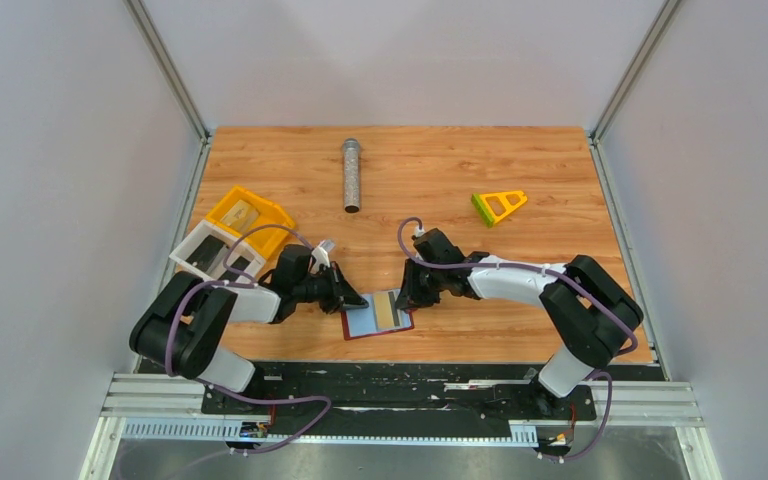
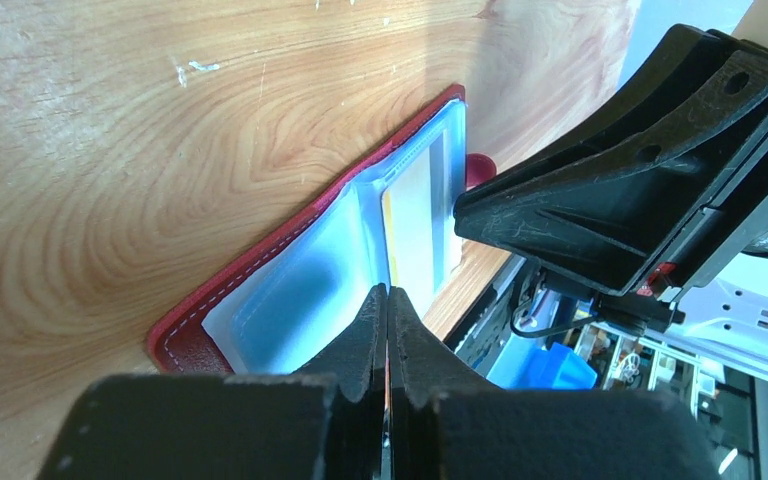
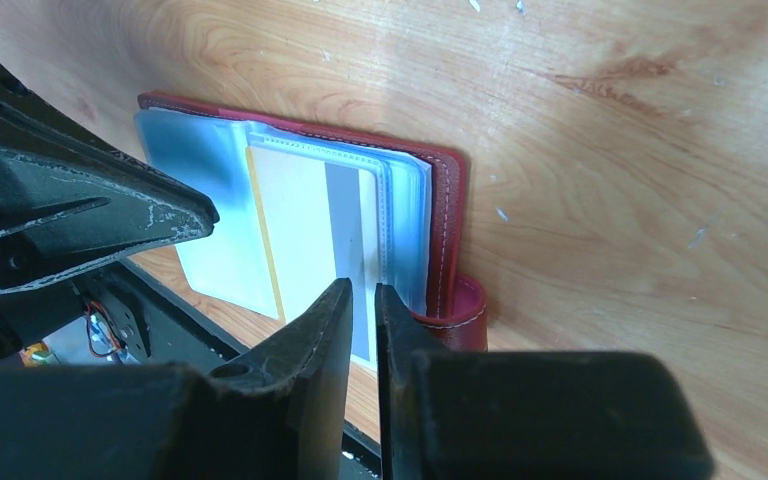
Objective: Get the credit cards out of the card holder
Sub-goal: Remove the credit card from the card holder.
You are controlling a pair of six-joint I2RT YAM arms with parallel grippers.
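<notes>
Card holder, a dark-red folding wallet with blue-grey pockets, lies open at the near edge of the wooden table, between both grippers. A tan-gold credit card sits in its pocket, long axis running far to near. The right gripper, jaws a narrow slit, stands over the card's far end and is the nearer. The left gripper, fingers pressed together, meets the left leaf. The yellow plastic tray holds a tan flat piece, the white tray a dark one.

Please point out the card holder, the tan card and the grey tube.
card holder [image 3: 449,215], right wrist view, red cover edge.
tan card [image 3: 298,225], right wrist view, pale face.
grey tube [image 1: 351,175], top external view, middle.
</notes>
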